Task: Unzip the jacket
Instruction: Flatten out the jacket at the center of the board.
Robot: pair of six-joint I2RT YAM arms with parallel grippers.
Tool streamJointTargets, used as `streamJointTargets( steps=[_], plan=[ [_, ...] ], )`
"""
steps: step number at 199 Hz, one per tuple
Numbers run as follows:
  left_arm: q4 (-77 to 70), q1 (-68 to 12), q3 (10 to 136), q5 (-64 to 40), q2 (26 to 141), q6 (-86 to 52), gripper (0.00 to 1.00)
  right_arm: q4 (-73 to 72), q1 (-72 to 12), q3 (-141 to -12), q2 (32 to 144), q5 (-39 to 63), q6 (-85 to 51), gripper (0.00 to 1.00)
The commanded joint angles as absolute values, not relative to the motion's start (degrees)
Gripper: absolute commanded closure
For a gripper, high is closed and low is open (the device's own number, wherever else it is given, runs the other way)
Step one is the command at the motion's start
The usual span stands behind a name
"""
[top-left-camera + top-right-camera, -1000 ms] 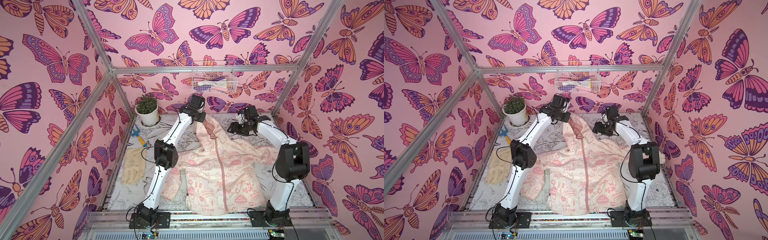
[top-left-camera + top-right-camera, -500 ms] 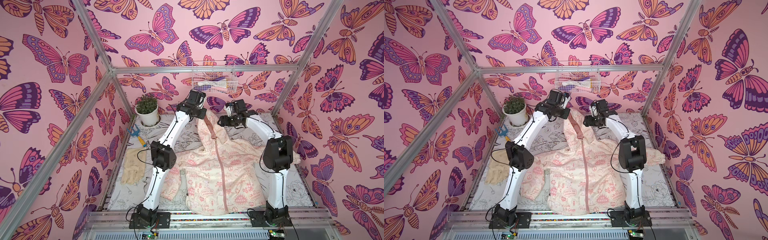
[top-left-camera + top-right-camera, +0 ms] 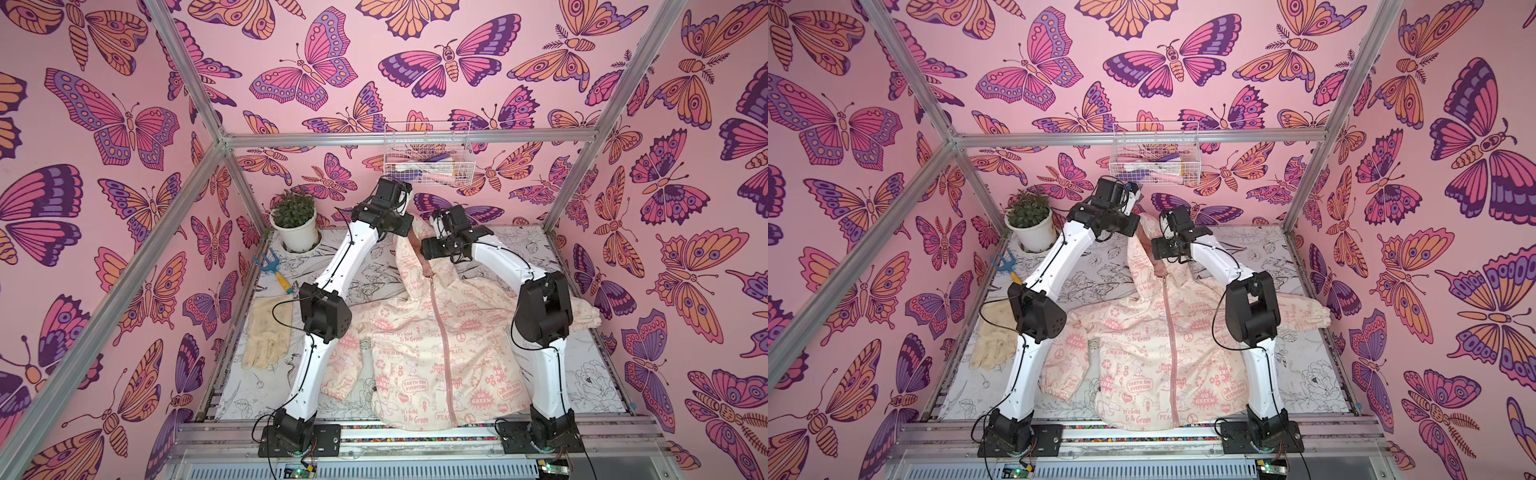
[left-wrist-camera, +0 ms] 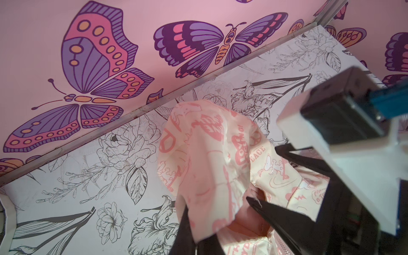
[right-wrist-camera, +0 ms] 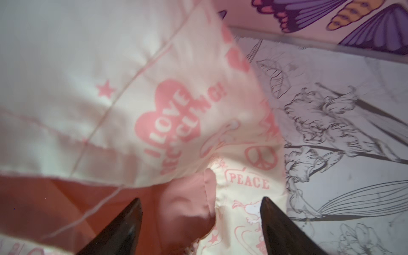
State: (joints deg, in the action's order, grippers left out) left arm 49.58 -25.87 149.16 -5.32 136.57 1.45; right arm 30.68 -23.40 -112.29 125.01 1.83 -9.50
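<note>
We've got the jacket [image 3: 415, 353] spread front-up across the middle of the tabletop [image 3: 590, 374], hem right at the 6 o'clock edge and the hood [image 3: 407, 262] hauled up off the surface toward 12 o'clock. Up there the left gripper [image 3: 410, 227] is clenched on the hood's printed fabric; in the left wrist view we see its black fingers [image 4: 182, 227] pinching the cloth, which drapes away from them. Just beside it, toward 1 o'clock, the right gripper [image 5: 199, 198] hangs over the collar, released. Its jaws stand wide with a fold of plain pink lining [image 5: 185, 205] between them, and we cannot tell whether either one touches the cloth. The pink zipper [image 3: 444, 353] runs closed from the hem up to the collar in both top views. One sleeve [image 3: 586, 316] reaches out to 3 o'clock. Off at 9 o'clock lies a cream glove [image 3: 266, 332], with a blue-and-yellow hand rake [image 3: 272, 270] at 10 and a potted plant [image 3: 296, 220] at 11
</note>
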Motion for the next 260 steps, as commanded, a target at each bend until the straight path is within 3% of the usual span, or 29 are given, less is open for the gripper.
streamJointTargets(
  steps=[1,46,60,72,97,113,145,193,260],
  plan=[
    [49.8,-25.5,147.9,-7.2,133.2,1.5,1.00,31.5,-23.2,-117.8,127.7,-5.3,-11.4,0.21],
    [49.8,-25.5,144.8,-8.0,131.9,1.3,1.00,35.8,-23.2,-128.0,131.5,-5.0,-10.7,0.52],
    [49.8,-25.5,144.1,-8.0,131.7,1.2,1.00,35.7,-23.2,-128.1,131.3,-4.3,-10.7,0.56],
    [49.8,-25.5,143.9,-8.2,131.7,0.9,1.00,35.6,-23.2,-127.5,130.8,-1.6,-10.2,0.53],
    [49.8,-25.5,143.9,-8.3,131.6,0.6,1.00,30.5,-23.6,-118.2,126.5,2.6,-8.8,0.28],
    [49.8,-25.5,143.8,-8.4,131.5,0.4,1.00,23.4,-23.6,-108.9,122.3,4.8,-9.1,0.22],
    [49.9,-25.5,141.9,-9.1,129.7,0.0,1.00,14.0,-23.9,-98.7,117.4,4.3,-10.0,0.19],
    [49.9,-25.6,136.2,-9.0,125.5,-0.7,1.00,13.2,-26.0,-101.3,118.6,2.1,-8.3,0.17],
    [49.9,-25.6,132.8,-8.9,123.4,-0.8,1.00,13.0,-29.7,-104.9,120.9,-5.4,-8.8,0.23]
  ],
)
